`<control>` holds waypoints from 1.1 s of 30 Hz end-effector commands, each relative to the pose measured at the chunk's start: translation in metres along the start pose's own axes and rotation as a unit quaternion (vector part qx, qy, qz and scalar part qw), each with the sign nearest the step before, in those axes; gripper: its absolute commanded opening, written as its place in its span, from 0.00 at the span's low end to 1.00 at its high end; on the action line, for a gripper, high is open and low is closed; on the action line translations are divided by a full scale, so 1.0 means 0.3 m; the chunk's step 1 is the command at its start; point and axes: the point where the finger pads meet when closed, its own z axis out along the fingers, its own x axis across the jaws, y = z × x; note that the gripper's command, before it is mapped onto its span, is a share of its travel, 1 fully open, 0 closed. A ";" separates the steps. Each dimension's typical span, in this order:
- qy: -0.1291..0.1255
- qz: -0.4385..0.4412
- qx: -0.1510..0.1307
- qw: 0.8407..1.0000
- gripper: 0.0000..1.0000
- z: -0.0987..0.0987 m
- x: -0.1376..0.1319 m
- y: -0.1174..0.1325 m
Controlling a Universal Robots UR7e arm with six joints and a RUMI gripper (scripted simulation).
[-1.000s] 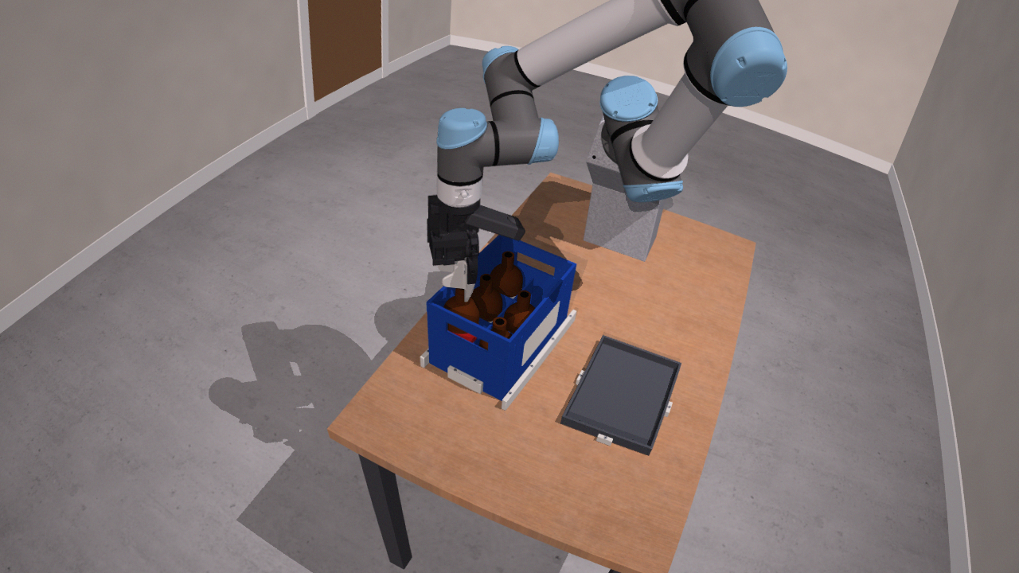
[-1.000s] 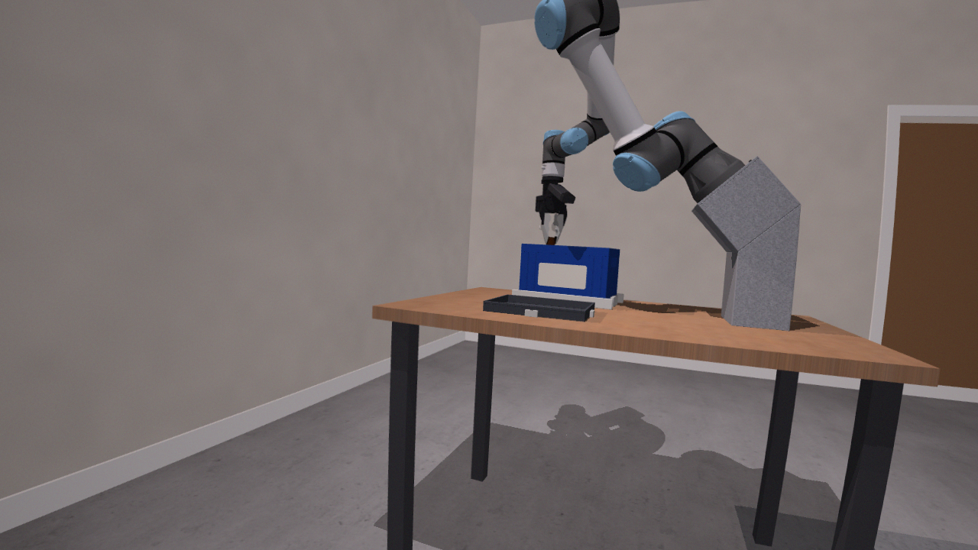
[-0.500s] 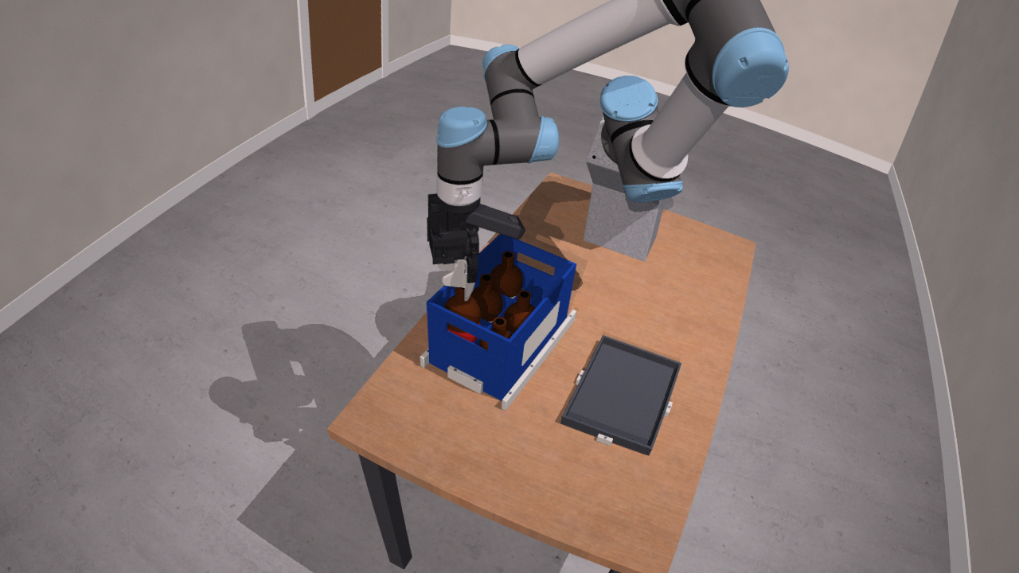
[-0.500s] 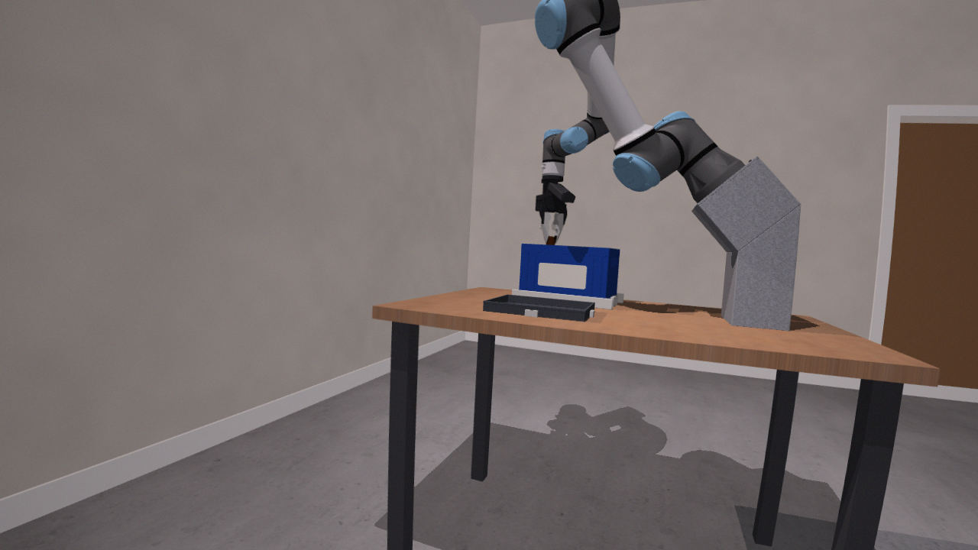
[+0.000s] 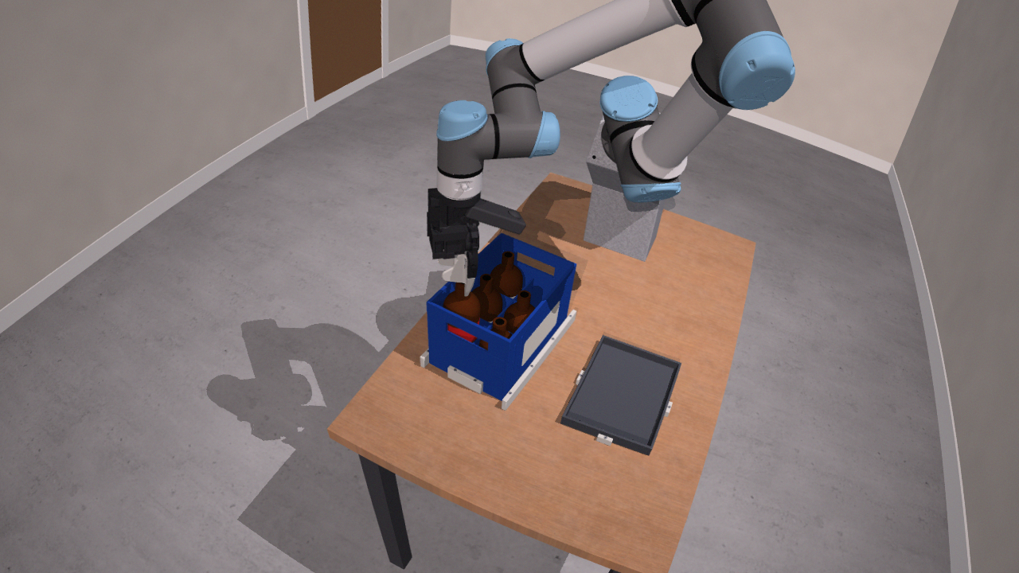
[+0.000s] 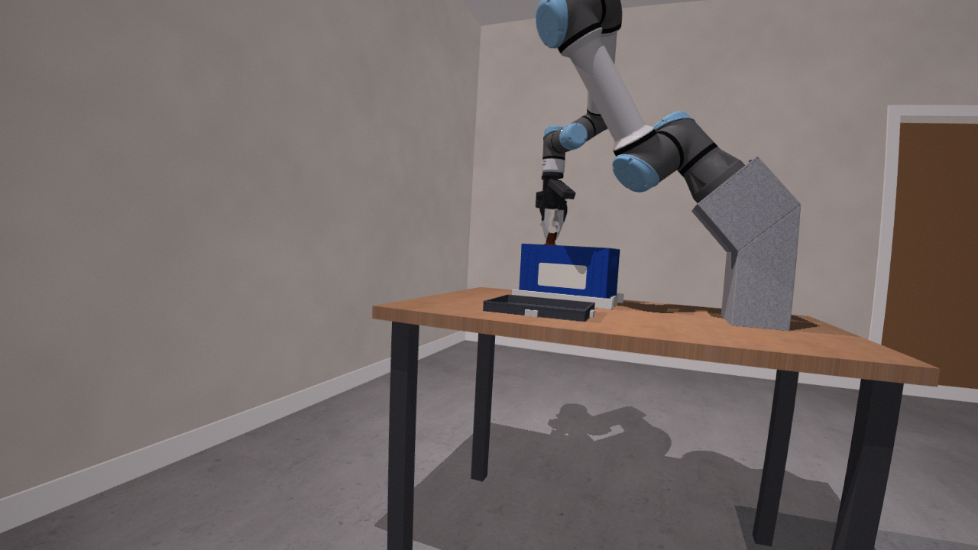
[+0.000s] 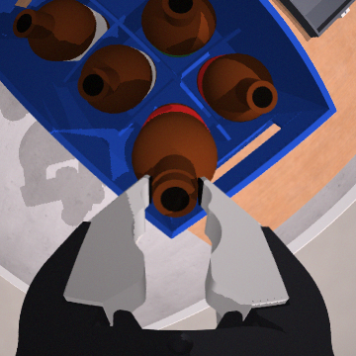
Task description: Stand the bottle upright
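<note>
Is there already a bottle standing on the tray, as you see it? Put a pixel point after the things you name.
No, the tray point(image 5: 621, 390) point(image 6: 539, 310) holds no bottle in the top view.
</note>
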 end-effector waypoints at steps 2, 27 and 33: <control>0.000 0.000 0.000 1.000 0.00 -0.024 0.000 0.001; 0.000 0.000 0.000 1.000 0.00 -0.085 0.000 0.001; 0.000 0.000 0.000 1.000 0.00 -0.088 0.000 0.001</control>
